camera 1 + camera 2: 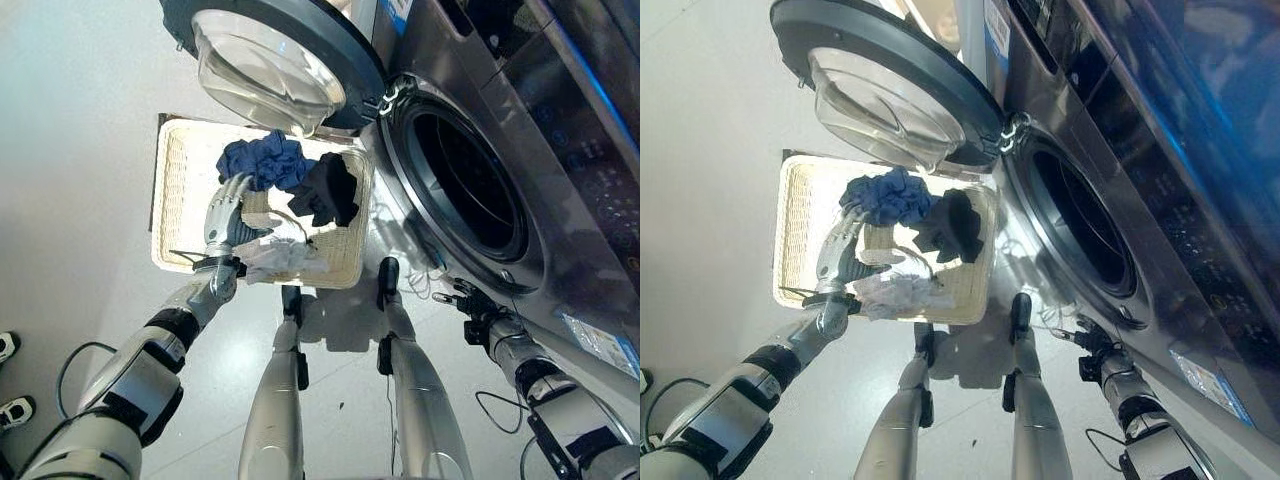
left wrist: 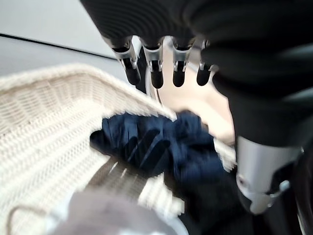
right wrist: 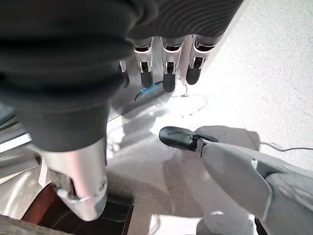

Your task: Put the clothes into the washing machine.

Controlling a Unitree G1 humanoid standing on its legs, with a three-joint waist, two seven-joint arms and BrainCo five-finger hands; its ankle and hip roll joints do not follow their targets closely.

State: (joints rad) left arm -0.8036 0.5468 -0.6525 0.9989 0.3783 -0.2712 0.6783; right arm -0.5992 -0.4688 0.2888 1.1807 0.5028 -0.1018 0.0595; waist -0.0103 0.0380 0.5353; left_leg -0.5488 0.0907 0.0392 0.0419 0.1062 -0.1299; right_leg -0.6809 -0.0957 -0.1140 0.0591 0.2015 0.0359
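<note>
A: Where did we find the clothes?

B: We found them all in the white wicker basket (image 1: 180, 200) on the floor, beside the washing machine (image 1: 560, 180) and below its open door (image 1: 280, 60). A crumpled blue garment (image 1: 262, 160) lay at the far end, a black garment (image 1: 325, 190) just beside it toward the drum opening (image 1: 470, 180), and a white garment (image 1: 280, 258) at the near rim.

A: And how did we record the hands?

B: The left hand (image 1: 225, 215) reached into the basket with fingers (image 2: 156, 76) straight and apart, their tips close to the blue garment, clasping nothing. The right hand (image 1: 470, 300) hung low before the machine's front, well apart from the basket, its fingers (image 3: 168, 78) relaxed and holding nothing.
</note>
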